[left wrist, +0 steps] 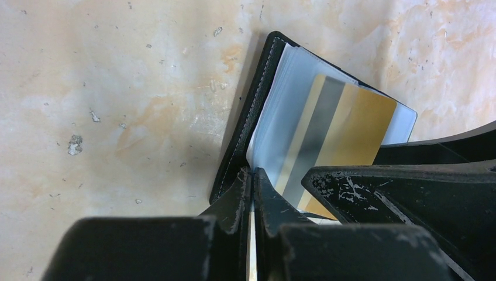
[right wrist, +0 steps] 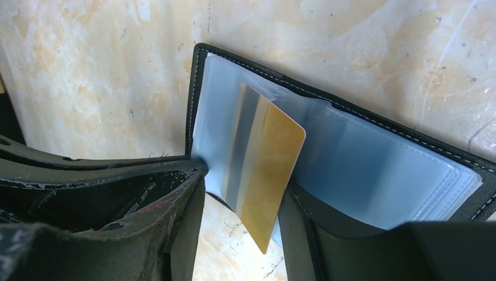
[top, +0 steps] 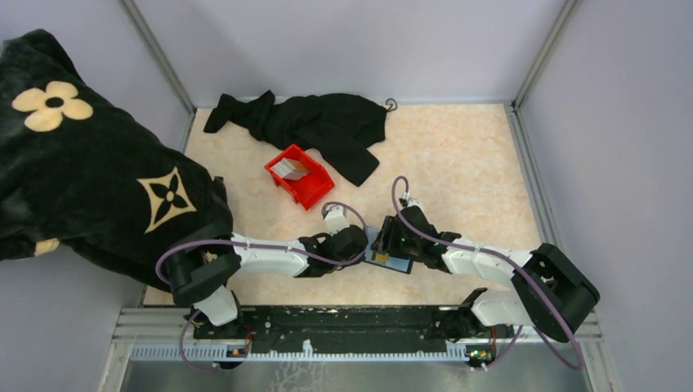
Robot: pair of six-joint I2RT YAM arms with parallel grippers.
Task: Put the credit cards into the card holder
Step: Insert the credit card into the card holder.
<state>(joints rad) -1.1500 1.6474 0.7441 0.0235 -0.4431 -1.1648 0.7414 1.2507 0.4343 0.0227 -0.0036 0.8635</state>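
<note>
Top external, lilac walls (top: pixel 343 41), table (top: pixel 466 155), card holder (top: pixel 391 261)

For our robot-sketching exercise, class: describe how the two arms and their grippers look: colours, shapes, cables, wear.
The left arm and right arm each have white link shells between bulky black joints, with a purplish-grey cable looping alongside. Their gripper fingers are black, flat and tapering, scuffed with pale scratches.
</note>
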